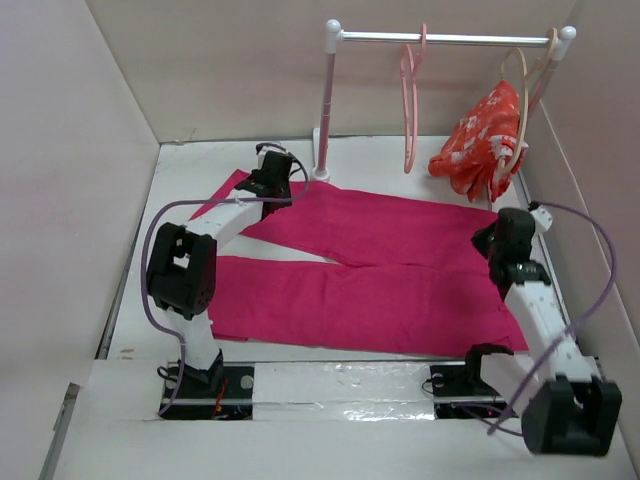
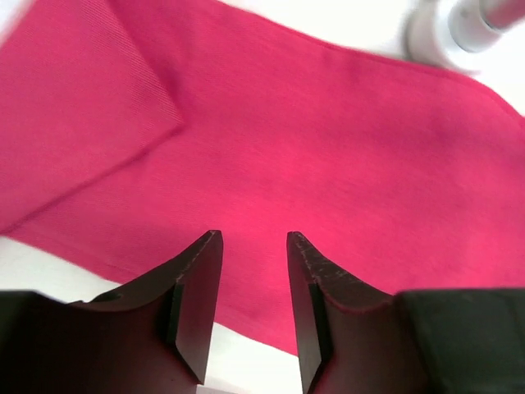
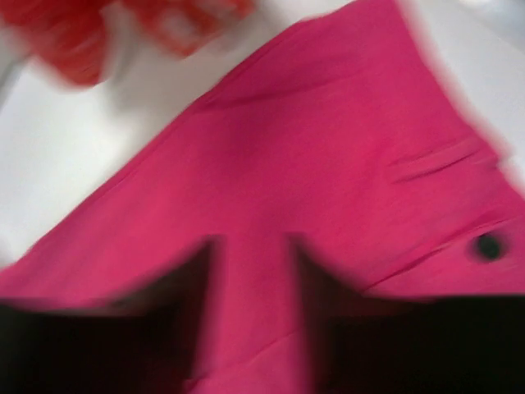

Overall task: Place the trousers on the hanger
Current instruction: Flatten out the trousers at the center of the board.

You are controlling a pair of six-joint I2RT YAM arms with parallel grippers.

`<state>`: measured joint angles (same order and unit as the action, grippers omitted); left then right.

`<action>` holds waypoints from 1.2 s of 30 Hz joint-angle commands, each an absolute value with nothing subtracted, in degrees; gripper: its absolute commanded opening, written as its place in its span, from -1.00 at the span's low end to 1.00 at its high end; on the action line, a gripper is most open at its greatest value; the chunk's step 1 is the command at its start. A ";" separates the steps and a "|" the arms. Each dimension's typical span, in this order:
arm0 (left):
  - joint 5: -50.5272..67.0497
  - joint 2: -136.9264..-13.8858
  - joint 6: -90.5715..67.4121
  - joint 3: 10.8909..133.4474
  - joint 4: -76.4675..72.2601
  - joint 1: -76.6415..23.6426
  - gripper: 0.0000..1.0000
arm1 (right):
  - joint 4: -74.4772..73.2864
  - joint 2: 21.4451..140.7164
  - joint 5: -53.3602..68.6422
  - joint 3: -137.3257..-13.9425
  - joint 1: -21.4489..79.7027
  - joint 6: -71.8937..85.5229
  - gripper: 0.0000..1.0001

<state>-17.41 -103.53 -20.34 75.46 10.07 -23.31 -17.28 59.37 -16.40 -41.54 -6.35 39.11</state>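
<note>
trousers (image 1: 370, 270): soft, limp, light; likely to sag
hold: pinch edges at both ends
left gripper (image 2: 253, 246): spread, empty
right gripper (image 3: 254, 254): nearly shut, empty; blurred
hanger (image 1: 410, 100): on rail (image 1: 450, 38)

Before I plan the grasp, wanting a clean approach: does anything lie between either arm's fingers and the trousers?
Nothing visible does. The left fingers hover open and the right fingers nearly shut over bare trousers cloth; the floral garment hangs off to one side.
</note>
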 commanded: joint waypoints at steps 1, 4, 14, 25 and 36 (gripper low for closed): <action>-27.49 -100.01 -16.97 76.55 9.75 -21.36 -0.29 | -9.07 48.29 -9.61 -31.76 1.64 42.62 -0.83; -28.91 -104.39 -16.17 79.35 11.50 -21.36 -0.23 | 2.16 36.85 -3.01 -19.36 6.40 42.63 -1.00; -25.05 -113.55 -10.99 85.16 10.20 -17.84 -0.13 | 1.75 36.47 -4.66 -17.67 26.53 34.63 -0.98; -26.37 -120.40 -11.86 90.17 12.92 -17.84 -0.23 | 6.77 42.71 -10.63 -17.40 37.88 34.19 -0.82; -30.06 -124.28 -13.27 93.87 14.94 -17.84 -0.35 | 6.77 42.28 -11.51 -17.14 39.20 34.28 -0.81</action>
<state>-27.94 -124.40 -12.53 91.26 13.69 -17.67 2.98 42.76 -9.65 -16.16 38.72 35.31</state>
